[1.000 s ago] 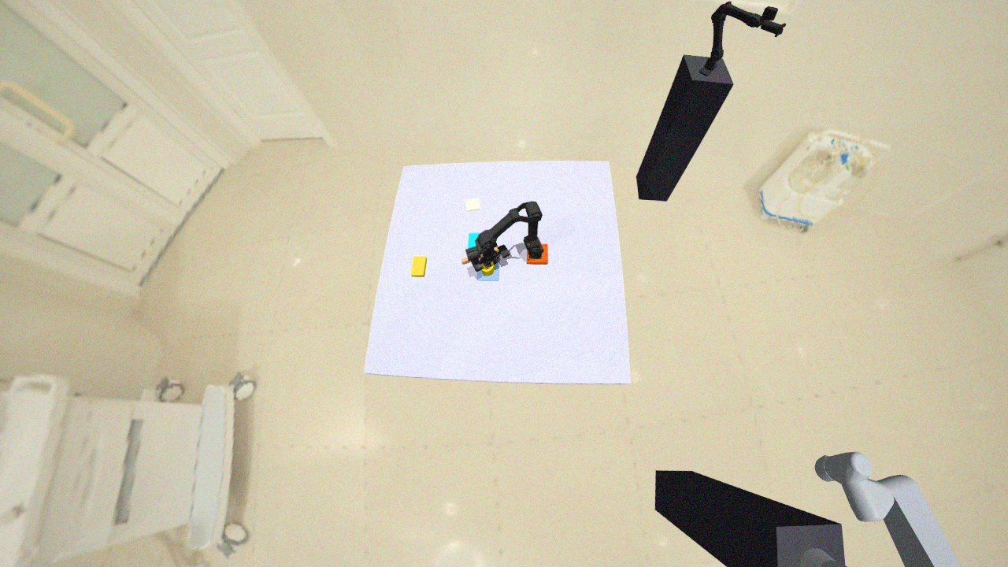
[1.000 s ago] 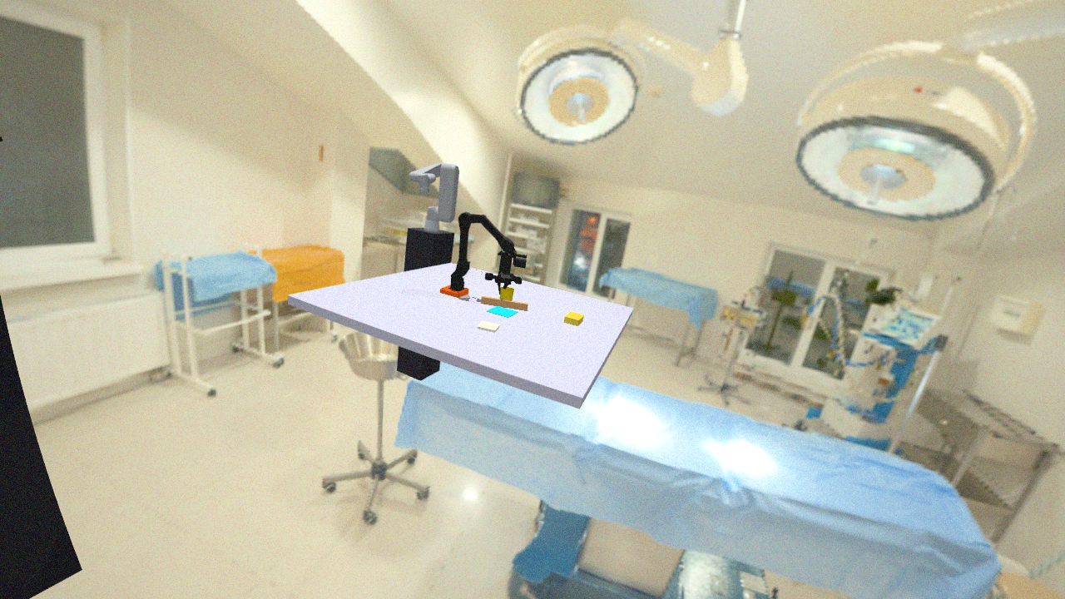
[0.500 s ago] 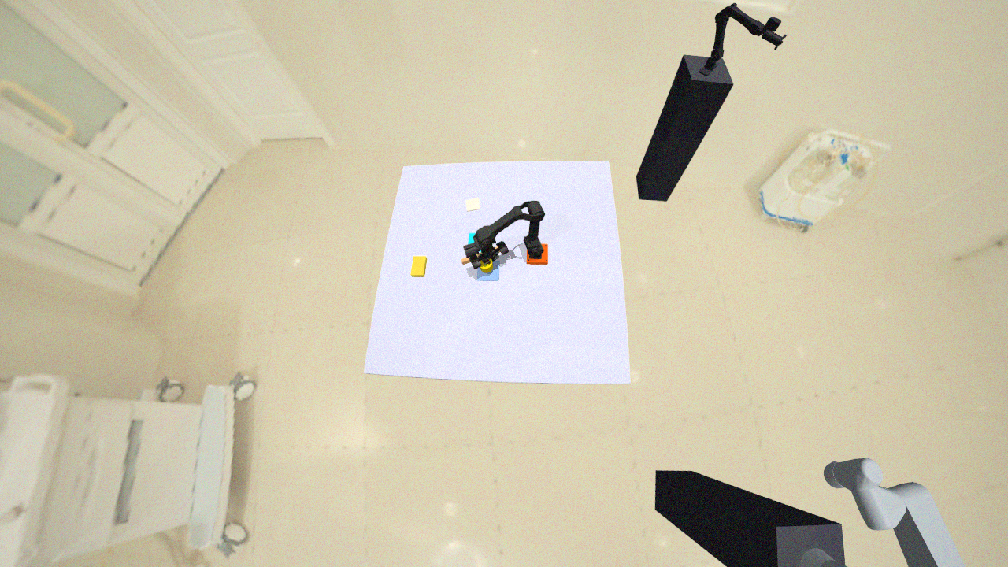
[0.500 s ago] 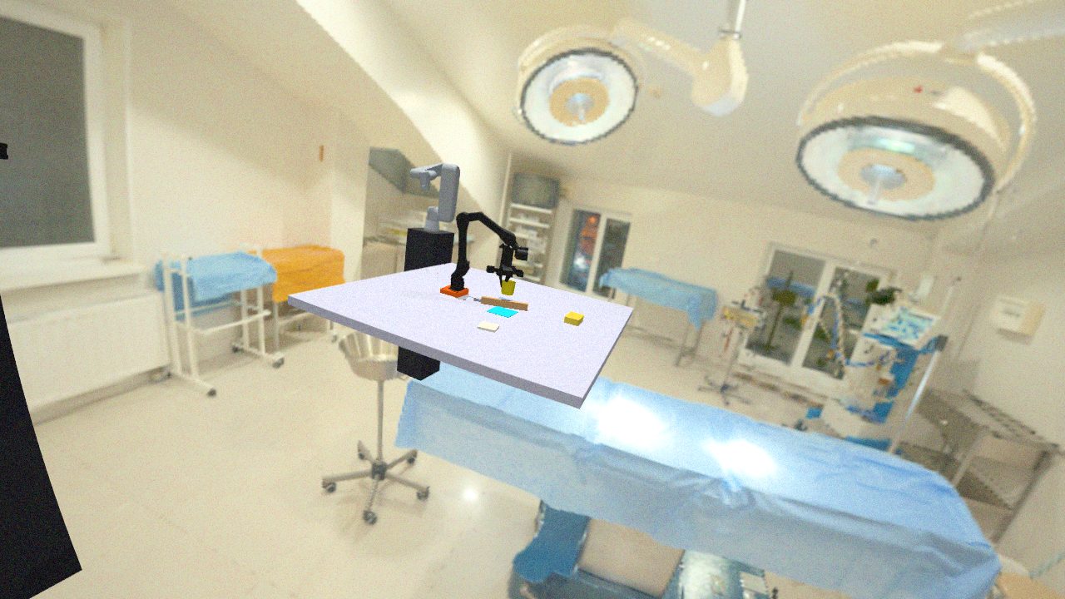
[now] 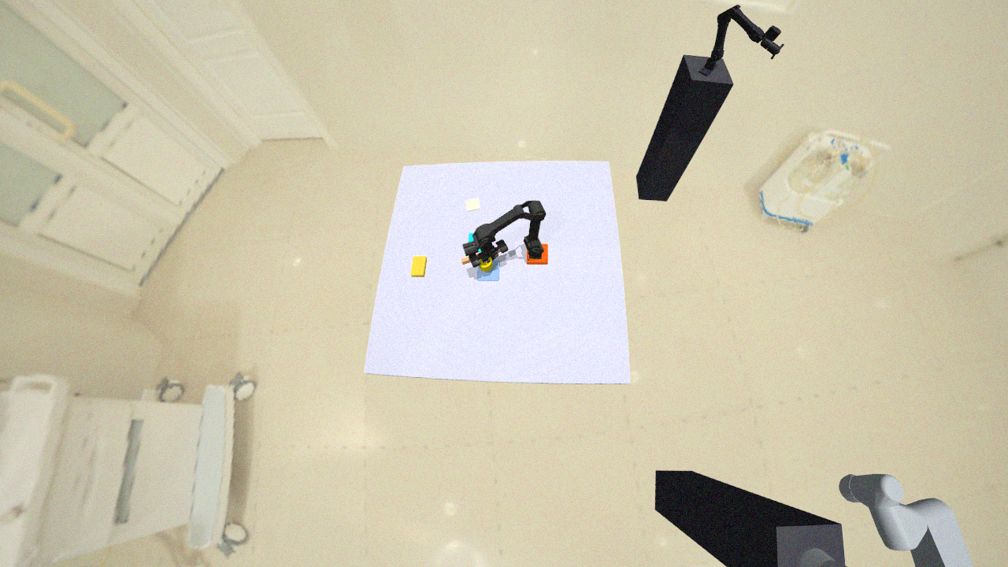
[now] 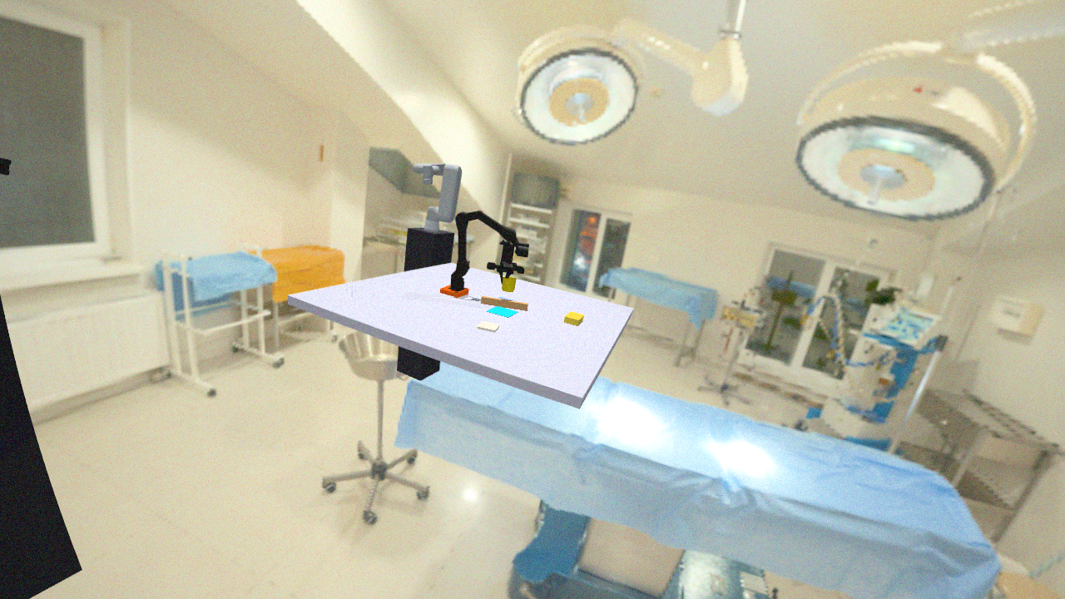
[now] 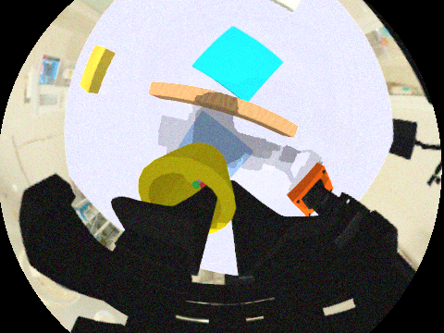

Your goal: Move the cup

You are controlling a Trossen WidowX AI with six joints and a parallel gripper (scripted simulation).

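A yellow cup (image 5: 486,266) (image 6: 508,284) (image 7: 150,176) hangs upright or nearly so, a little above the light-blue pad (image 5: 493,276) (image 7: 208,131). My gripper (image 6: 506,277) (image 7: 224,183) is shut on the cup's wall, with one finger inside the rim. A green marble (image 7: 196,184) and a red one show inside the cup; a finger hides part of the inside. The cyan pad (image 5: 470,237) (image 6: 502,312) (image 7: 238,62) bears nothing and lies across the wooden bar from the cup.
The low wooden bar (image 5: 465,261) (image 6: 504,304) (image 7: 268,117) stands between the pads. A yellow block (image 5: 418,266) (image 6: 573,319) (image 7: 97,69) and a cream tile (image 5: 472,204) (image 6: 487,327) (image 7: 290,4) lie farther off. The arm's orange base (image 5: 542,261) (image 6: 447,291) (image 7: 300,189) is on the table.
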